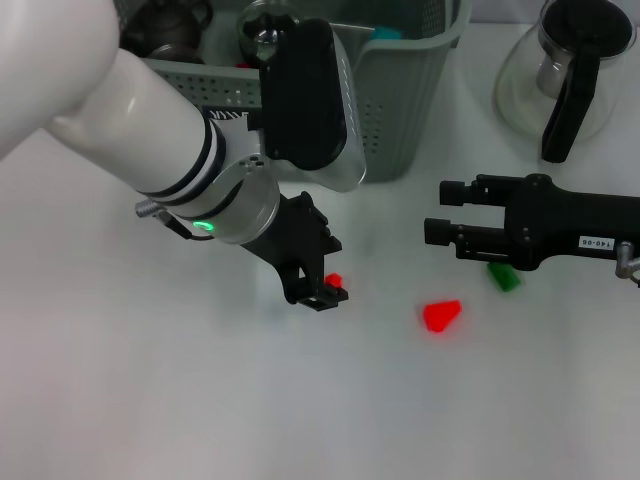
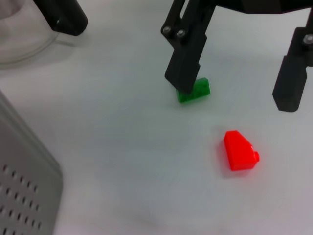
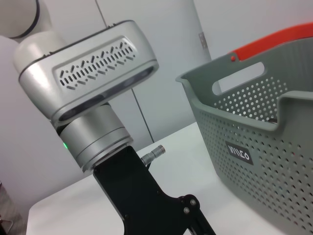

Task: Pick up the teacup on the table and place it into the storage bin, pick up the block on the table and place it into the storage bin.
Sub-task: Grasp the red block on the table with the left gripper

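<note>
The left gripper (image 1: pixel 322 290) reaches down to the white tabletop (image 1: pixel 150 400), its jaws narrow around a small red block (image 1: pixel 333 281). The right gripper (image 1: pixel 440 210) hovers wide open beside a small green block (image 1: pixel 504 277). A red wedge-shaped block (image 1: pixel 441 315) lies between them. The grey-green perforated plastic storage bin (image 1: pixel 410 90) stands behind, a dark teapot (image 1: pixel 165 30) inside; a glass carafe with a black handle (image 1: pixel 570 75) stands nearby.
</note>
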`<action>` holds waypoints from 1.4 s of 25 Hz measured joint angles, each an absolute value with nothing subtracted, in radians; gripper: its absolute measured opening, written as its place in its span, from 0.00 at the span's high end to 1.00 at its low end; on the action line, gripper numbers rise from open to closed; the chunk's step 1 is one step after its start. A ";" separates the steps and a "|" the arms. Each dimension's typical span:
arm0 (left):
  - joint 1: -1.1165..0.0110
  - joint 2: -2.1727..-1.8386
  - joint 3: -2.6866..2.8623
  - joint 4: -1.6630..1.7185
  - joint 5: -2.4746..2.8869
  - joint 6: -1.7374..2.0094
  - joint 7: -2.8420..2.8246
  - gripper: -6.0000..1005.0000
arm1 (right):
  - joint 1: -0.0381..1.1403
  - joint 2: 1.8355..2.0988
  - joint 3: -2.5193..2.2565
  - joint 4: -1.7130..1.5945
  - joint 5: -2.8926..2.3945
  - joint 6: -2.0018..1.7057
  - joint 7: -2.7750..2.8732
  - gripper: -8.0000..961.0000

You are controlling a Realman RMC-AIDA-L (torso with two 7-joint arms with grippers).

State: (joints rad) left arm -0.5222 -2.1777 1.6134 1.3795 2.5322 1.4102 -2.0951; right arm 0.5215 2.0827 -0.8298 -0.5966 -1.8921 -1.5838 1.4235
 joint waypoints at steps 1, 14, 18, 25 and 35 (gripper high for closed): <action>-0.518 -2.178 1.620 1.382 2.533 1.402 -2.092 0.46 | 0.521 2.083 -0.830 -0.597 -1.891 -1.583 1.424 0.30; -0.531 -2.178 1.683 1.326 2.540 1.340 -2.090 0.46 | 0.521 2.083 -0.830 -0.597 -1.889 -1.579 1.422 0.30; -0.548 -2.176 1.697 1.296 2.540 1.319 -2.091 0.47 | 0.520 2.083 -0.830 -0.597 -1.889 -1.579 1.423 0.30; -0.561 -2.174 1.710 1.254 2.548 1.285 -2.082 0.47 | 0.517 2.085 -0.830 -0.597 -1.889 -1.579 1.423 0.30; -0.584 -2.174 1.731 1.204 2.571 1.264 -2.089 0.47 | 0.517 2.085 -0.830 -0.597 -1.889 -1.581 1.422 0.30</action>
